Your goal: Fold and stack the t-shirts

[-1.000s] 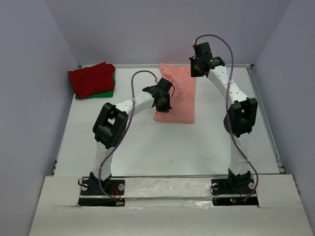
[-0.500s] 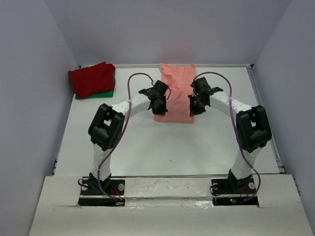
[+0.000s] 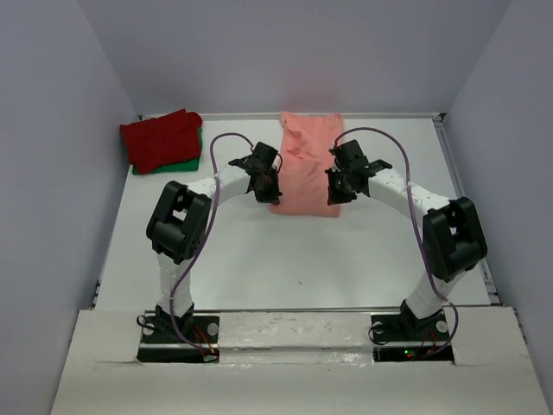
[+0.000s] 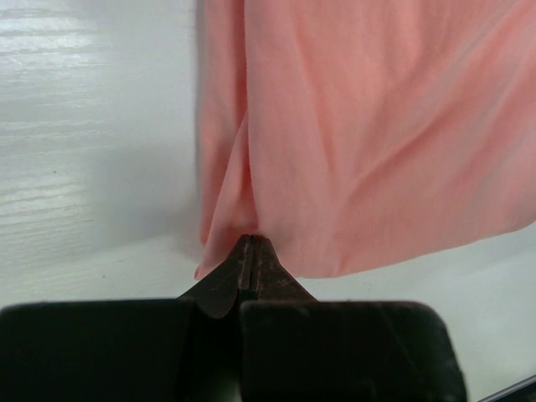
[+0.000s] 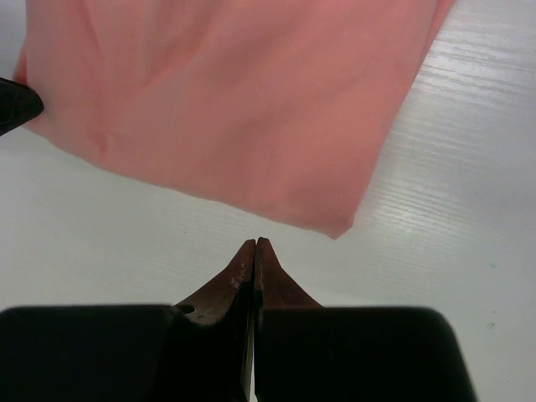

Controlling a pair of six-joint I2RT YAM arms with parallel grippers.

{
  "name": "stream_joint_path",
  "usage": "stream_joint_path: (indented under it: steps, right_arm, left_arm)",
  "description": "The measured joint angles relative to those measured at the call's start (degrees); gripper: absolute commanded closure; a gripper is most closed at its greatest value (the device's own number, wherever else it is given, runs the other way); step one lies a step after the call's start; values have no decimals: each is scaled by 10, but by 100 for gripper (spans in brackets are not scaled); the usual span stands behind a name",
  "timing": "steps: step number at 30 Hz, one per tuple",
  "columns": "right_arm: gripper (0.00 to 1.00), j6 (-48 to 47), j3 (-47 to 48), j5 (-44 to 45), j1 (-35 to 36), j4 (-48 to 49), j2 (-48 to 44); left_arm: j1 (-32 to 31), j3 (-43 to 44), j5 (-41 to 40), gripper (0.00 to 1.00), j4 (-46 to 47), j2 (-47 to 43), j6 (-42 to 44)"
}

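The salmon-pink t-shirt (image 3: 308,164) lies as a long folded strip in the middle of the table. My left gripper (image 3: 270,192) is shut, and its tips (image 4: 249,243) touch the shirt (image 4: 377,126) at its near left corner, where the cloth puckers. My right gripper (image 3: 333,197) is shut too. It hovers just short of the near right corner of the shirt (image 5: 226,92), and its tips (image 5: 255,243) hold nothing. The dark red t-shirt (image 3: 160,138) lies folded on the green t-shirt (image 3: 195,161) at the far left.
The white table (image 3: 259,259) has a raised rim along the far edge and the right side (image 3: 462,199). Grey walls stand close on three sides. Both arm bases sit at the near edge.
My right arm came down from the far end of the pink shirt to its near right corner. My left gripper shifted a little to the left along the near left corner.
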Motion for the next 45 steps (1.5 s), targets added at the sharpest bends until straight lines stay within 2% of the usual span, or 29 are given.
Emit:
stream_joint_path:
  steps: [6,16,32,37,45]
  right_arm:
    - [100,17,0,9,5,5,11]
    - [100,70,-20,59,5,23,82]
    - [100,139,-54,116,25,49,60]
    - [100,141,-65,138,44,46,50]
    - [100,144,-72,164,81,-9,17]
  left_arm:
    - [6,-1,7,100,9,0,0]
    - [6,-15,17,100,24,0,0]
    - [-2,-87,-10,100,50,-27,-45]
    - [-6,-117,-39,100,47,-54,-56]
    - [-18,-127,-151,100,-53,-122,-76]
